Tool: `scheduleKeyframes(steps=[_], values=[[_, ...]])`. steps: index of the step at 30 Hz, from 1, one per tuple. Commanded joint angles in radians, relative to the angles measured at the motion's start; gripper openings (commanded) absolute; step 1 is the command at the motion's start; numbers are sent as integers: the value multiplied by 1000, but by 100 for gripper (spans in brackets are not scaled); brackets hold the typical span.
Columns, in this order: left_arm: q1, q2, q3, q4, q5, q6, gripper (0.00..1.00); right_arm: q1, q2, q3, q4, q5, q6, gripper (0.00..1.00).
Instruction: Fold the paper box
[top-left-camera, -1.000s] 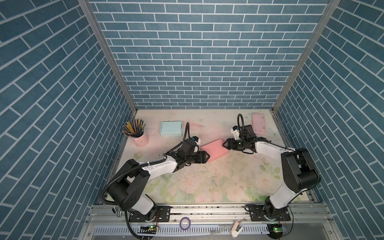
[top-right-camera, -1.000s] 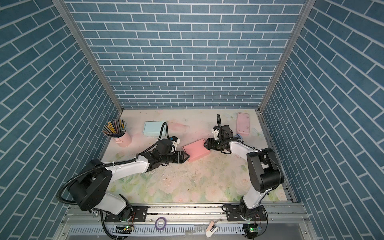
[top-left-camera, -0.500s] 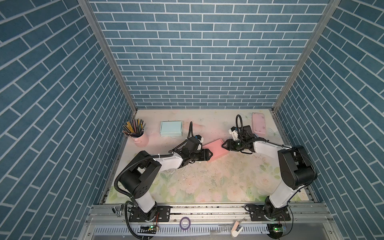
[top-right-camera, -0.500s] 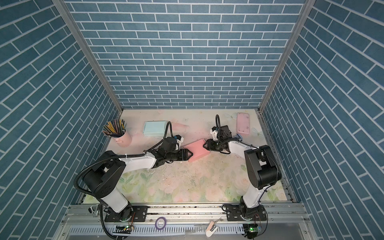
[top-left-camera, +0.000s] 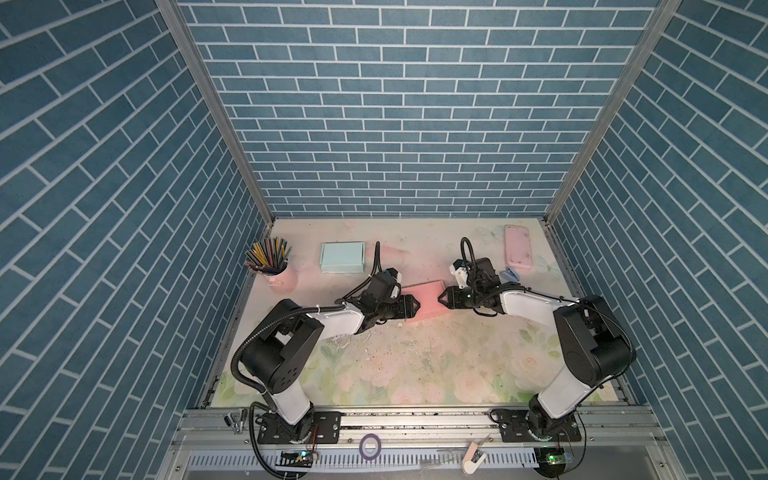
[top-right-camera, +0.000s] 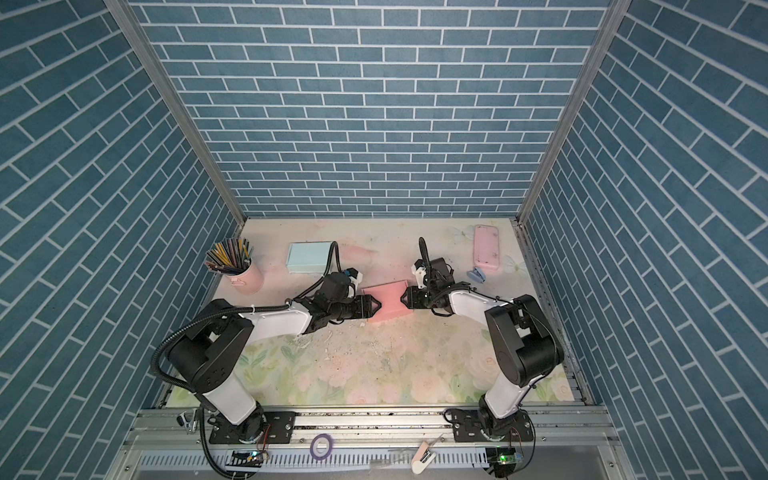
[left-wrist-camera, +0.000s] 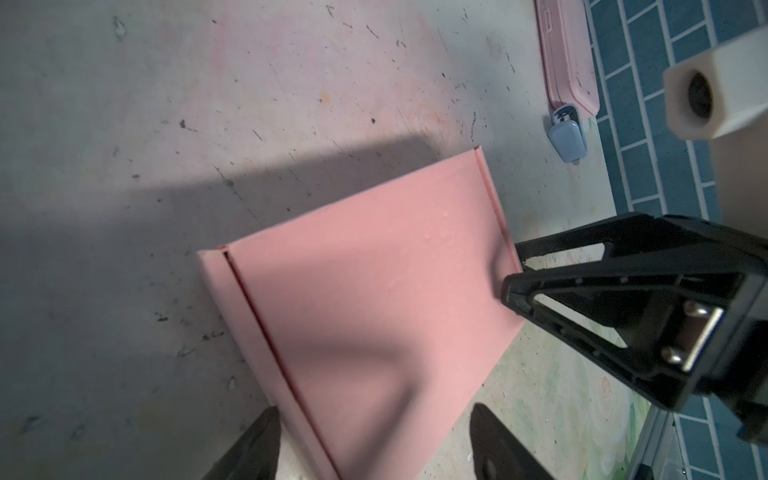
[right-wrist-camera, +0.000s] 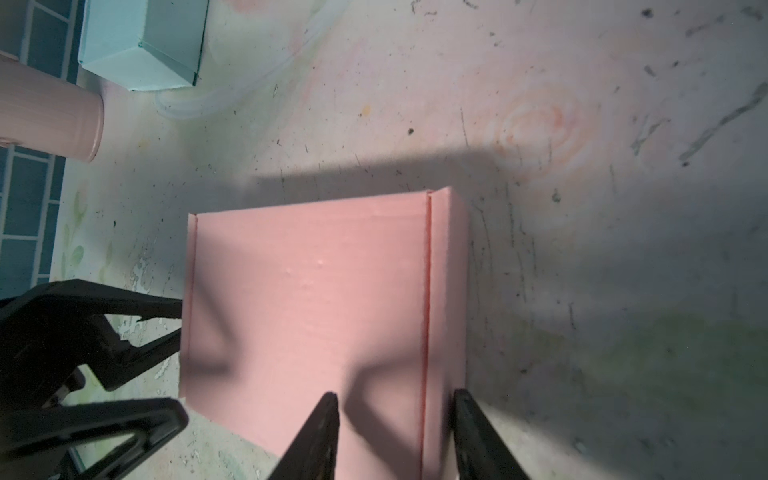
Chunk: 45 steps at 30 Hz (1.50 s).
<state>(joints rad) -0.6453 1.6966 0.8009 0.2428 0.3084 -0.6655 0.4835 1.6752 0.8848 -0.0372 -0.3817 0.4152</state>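
The flower-printed bench carries most items. Two white-and-black arms reach inward from the front rail; their tools face each other at mid-bench.

The flat pink rectangular paper box lies on the bench between the two tools, slightly skewed, with its top panel flat.

The left tool sits at the left end of this box. Its jaws stand wide apart: in the right wrist view one fingertip touches the end wall and the other lies at a corner. The tool holds the box.

The right tool sits at the right end. Its jaws stand partly apart and straddle one edge strip, one finger over the top panel and one beside the outer wall. Whether they pinch the cardboard cannot be told.

The pale-blue rectangular paper box lies behind the left tool. The flat pink oblong case lies at the rear right. The pink cylindrical cup of coloured pencils stands at the rear left. The small pale-blue plastic object lies just beside the near end of the case.
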Motion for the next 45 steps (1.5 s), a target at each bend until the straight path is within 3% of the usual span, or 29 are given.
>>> scheduleKeyframes(steps=[1, 24, 36, 45], values=[[-4, -1, 23, 14, 24, 21, 72, 48, -18, -1, 11, -27, 39, 45], [63, 3, 54, -48, 29, 93, 72, 148, 42, 100, 21, 29, 66, 44], [133, 113, 257, -131, 44, 153, 72, 140, 186, 333, -69, 64, 8, 43], [196, 257, 469, -184, 65, 216, 72, 83, 316, 492, -88, 28, -2, 43]])
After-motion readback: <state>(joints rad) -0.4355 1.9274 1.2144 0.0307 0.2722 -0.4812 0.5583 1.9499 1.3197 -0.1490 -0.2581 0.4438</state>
